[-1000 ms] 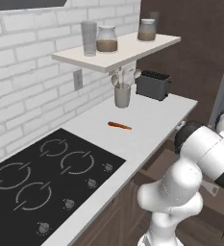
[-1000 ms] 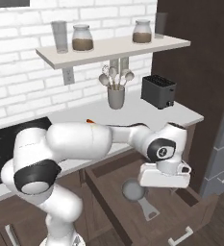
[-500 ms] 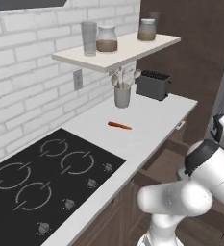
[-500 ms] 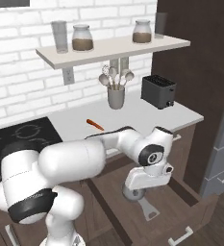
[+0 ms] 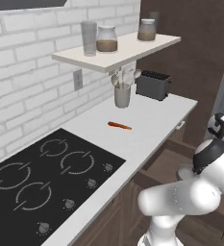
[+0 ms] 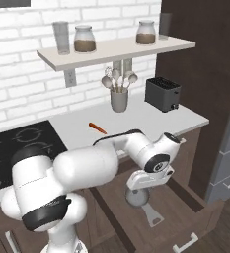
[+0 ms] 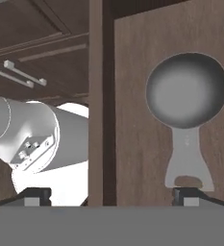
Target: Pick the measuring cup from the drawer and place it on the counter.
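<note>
The drawer [image 6: 195,217] stands pulled out below the counter [image 6: 151,116], its front panel and pale bar handle at the lower right. The measuring cup [image 6: 137,199] lies on the drawer floor, a round grey bowl with its flat handle pointing toward the front. My gripper [image 6: 143,189] hangs above the drawer, off to the side of the cup and tilted toward the base. In the hand view the measuring cup [image 7: 186,91] sits right of centre, its handle running down to my right fingertip [image 7: 188,194]. The gripper [image 7: 111,197] is open wide with nothing held.
A drawer side wall [image 7: 102,96] runs upright between my fingertips. On the counter [image 5: 147,120] lie a thin orange-red stick [image 5: 119,125], a spoon holder [image 6: 119,100] and a black toaster [image 6: 162,94]. The cooktop [image 5: 41,178] is at the left, a shelf [image 6: 116,49] with jars over the counter to its right.
The arm has swung down and toward the base, bringing the hand over the drawer's side wall beside the measuring cup. The jaws have stayed open.
</note>
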Controlling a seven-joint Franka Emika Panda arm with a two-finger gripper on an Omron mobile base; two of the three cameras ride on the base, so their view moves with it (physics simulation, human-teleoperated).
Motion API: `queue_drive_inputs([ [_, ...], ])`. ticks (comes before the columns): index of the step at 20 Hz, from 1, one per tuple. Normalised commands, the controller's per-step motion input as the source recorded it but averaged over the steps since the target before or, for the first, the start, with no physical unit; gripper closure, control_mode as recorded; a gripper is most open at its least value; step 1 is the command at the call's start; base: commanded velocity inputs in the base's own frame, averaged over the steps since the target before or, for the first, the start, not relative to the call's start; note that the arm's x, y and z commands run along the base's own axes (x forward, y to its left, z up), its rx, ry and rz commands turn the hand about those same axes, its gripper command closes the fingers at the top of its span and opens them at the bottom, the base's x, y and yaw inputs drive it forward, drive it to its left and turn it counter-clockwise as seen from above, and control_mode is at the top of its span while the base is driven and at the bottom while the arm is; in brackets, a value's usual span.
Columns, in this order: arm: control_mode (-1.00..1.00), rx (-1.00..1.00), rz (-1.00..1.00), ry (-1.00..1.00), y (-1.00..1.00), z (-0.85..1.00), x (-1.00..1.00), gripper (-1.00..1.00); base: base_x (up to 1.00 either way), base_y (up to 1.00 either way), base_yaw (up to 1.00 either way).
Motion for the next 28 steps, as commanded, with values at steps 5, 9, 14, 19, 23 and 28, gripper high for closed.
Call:
queue_drive_inputs([
  [5,-1.0,-0.01,0.0,0.0,-0.04,-0.46,0.38,-1.0,0.0,0.0,0.0],
  [9,-1.0,0.0,0.0,0.0,-0.01,-0.68,0.22,-1.0,0.0,0.0,0.0],
  [14,-1.0,0.0,0.0,0.0,-0.21,-0.53,0.04,-1.0,0.0,0.0,0.0],
  [19,-1.0,0.0,0.02,0.0,-0.09,-0.41,0.07,-1.0,0.0,0.0,0.0],
  [23,-1.0,0.0,0.04,0.0,-0.21,-0.36,0.32,-1.0,0.0,0.0,0.0],
  [28,-1.0,0.03,0.06,-0.01,-0.37,-0.28,0.26,-1.0,0.0,0.0,0.0],
])
